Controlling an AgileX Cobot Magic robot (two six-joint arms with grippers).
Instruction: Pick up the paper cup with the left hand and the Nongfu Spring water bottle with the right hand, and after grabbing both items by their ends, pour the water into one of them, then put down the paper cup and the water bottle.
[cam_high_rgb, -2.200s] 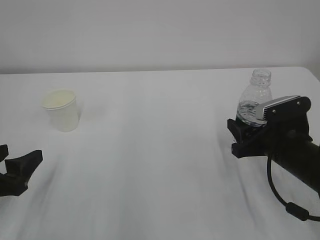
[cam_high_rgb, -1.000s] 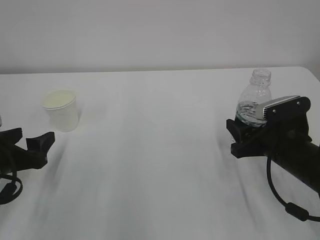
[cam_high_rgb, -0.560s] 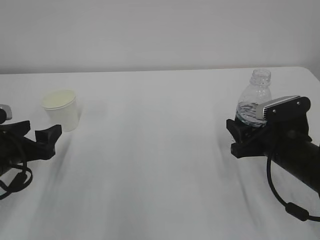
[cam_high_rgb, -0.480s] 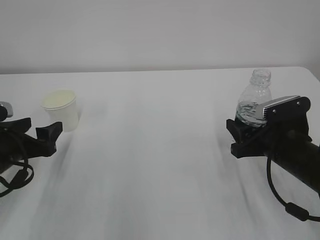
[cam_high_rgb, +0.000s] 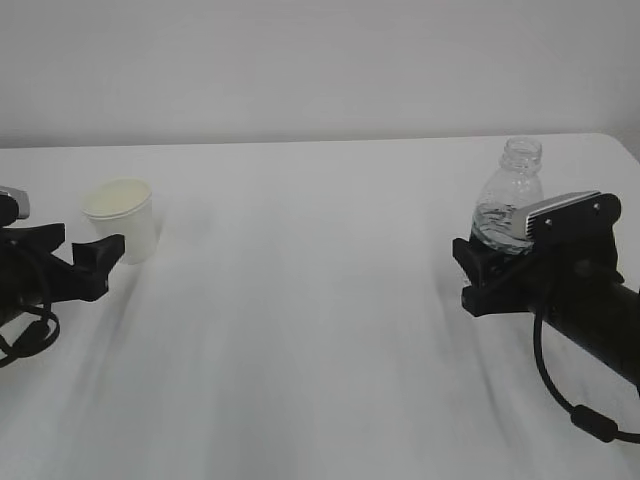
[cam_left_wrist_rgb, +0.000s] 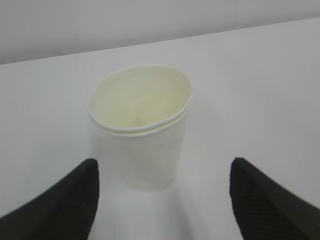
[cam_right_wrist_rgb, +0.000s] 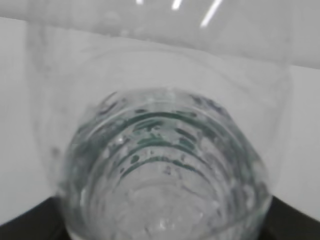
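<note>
Up close, paper cup visibly doubled.

lab bench; bare white table

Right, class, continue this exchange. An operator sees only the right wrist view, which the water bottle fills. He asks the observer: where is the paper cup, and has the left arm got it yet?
Observer: The paper cup stands upright on the left of the table, not lifted.
Operator: Are the left fingers on it?
Observer: No. The left gripper is open, with one of its fingers on each side of the cup and a gap showing on both sides.
Operator: Anything in the cup?
Observer: In the left wrist view it looks empty.
Operator: Is my bottle capped?
Observer: No. In the exterior view the bottle stands upright with an open neck.
</note>
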